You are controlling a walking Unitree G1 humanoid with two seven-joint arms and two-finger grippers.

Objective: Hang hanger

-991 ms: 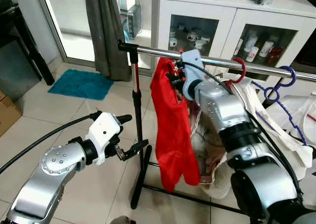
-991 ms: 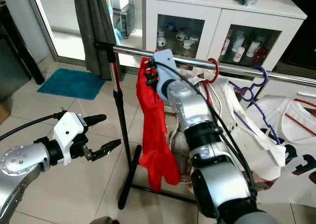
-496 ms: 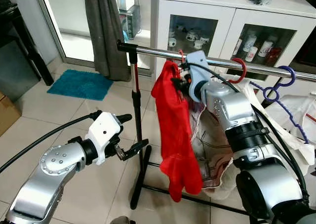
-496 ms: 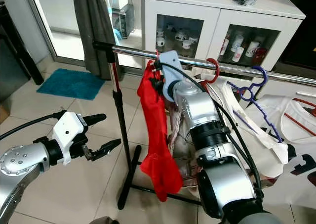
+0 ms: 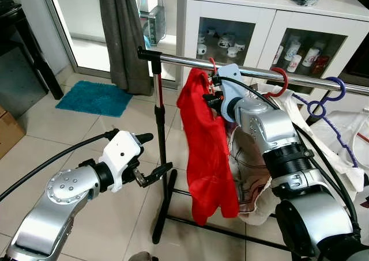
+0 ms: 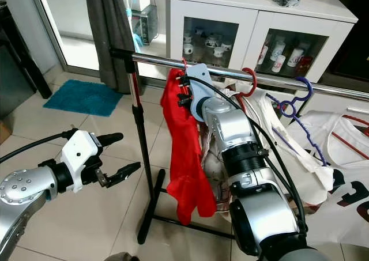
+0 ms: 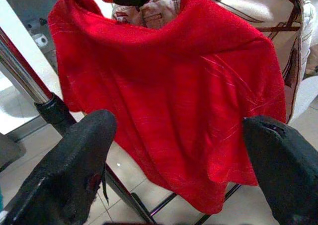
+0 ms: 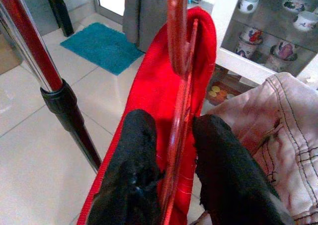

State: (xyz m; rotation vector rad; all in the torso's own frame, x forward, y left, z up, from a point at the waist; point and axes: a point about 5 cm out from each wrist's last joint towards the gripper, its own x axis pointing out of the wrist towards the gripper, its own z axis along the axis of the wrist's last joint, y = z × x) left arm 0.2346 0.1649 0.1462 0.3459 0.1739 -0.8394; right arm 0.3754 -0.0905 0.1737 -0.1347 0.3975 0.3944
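A red shirt (image 5: 204,140) hangs on a red hanger whose hook (image 5: 212,64) sits at the chrome rail (image 5: 179,61) of a clothes rack. My right gripper (image 5: 210,94) is up at the rail, just under the hook. In the right wrist view its two black fingers (image 8: 134,140) are shut on the hanger's red neck (image 8: 178,111), one on each side. My left gripper (image 5: 157,152) is held low, left of the rack's post, open and holding nothing. The left wrist view looks at the shirt (image 7: 169,91) between the spread fingers.
Further right on the rail hang a red hook (image 5: 281,79), a purple hanger (image 5: 331,94) and pale garments (image 5: 253,169). A white glass-door cabinet (image 5: 271,19) stands behind. The rack's post (image 5: 161,140) and foot bar are in front; a grey curtain (image 5: 122,36) and teal mat (image 5: 95,98) lie left.
The right gripper shifted slightly right under the rail with the hanger. The shirt's hem swung right and back. The left arm has not moved.
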